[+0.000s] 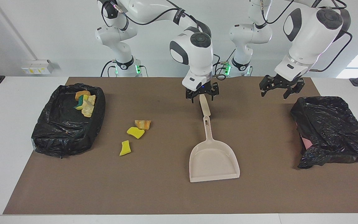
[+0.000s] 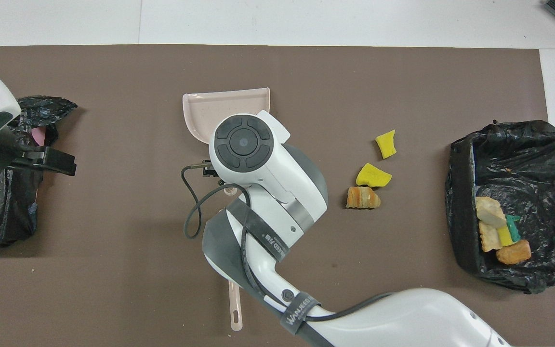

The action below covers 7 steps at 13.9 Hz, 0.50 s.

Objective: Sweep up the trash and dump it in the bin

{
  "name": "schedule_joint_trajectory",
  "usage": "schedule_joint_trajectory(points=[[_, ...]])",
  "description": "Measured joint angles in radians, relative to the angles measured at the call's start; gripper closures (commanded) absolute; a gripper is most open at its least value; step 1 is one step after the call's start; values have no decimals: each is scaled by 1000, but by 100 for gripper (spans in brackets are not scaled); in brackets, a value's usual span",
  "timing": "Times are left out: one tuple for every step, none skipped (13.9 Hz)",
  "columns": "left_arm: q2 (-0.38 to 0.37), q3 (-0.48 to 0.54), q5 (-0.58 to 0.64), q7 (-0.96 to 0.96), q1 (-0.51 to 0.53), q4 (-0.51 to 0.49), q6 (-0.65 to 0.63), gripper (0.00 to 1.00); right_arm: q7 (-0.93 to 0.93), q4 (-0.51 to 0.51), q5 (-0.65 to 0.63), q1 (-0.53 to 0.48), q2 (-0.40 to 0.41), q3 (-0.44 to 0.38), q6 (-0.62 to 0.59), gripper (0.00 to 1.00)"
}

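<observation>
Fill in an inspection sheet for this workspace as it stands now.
Surface: brown mat on a white table, lying flat.
Job's things: two yellow sponge scraps and a pastry lie loose on the mat; more pieces are in the lined bin; the dustpan is empty.
Clutter: beige spatula beside the dustpan's handle; crumpled black bag at the left arm's end.
Grippers: right claw open, over the spatula, holding nothing; left claw open, beside the black bag.
Cables: black cable looping off the right arm's wrist.
Surroundings: wall socket; black stands at both sides; a dark grille.
</observation>
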Motion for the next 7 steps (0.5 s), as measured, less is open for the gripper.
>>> schedule_joint_trajectory(points=[[2, -1, 0, -25, -19, -17, 27, 0, 1, -85, 20, 25, -45, 2, 43, 0], [7, -1, 0, -55, -38, -32, 56, 0, 1, -178, 30, 54, -92, 3, 98, 0], [19, -2, 0, -93, -60, -42, 86, 0, 1, -270, 39, 84, -138, 3, 148, 0], [37, -2, 0, -138, -86, -49, 118, 0, 1, -351, 42, 116, -178, 4, 183, 0], [58, -3, 0, -179, -109, -52, 150, 0, 1, -406, 43, 146, -203, 4, 207, 0], [80, -4, 0, -220, -132, -52, 184, 0, 1, -450, 43, 175, -218, 5, 232, 0], [98, -4, 0, -253, -150, -53, 212, 0, 1, -485, 43, 194, -223, 5, 265, 0]])
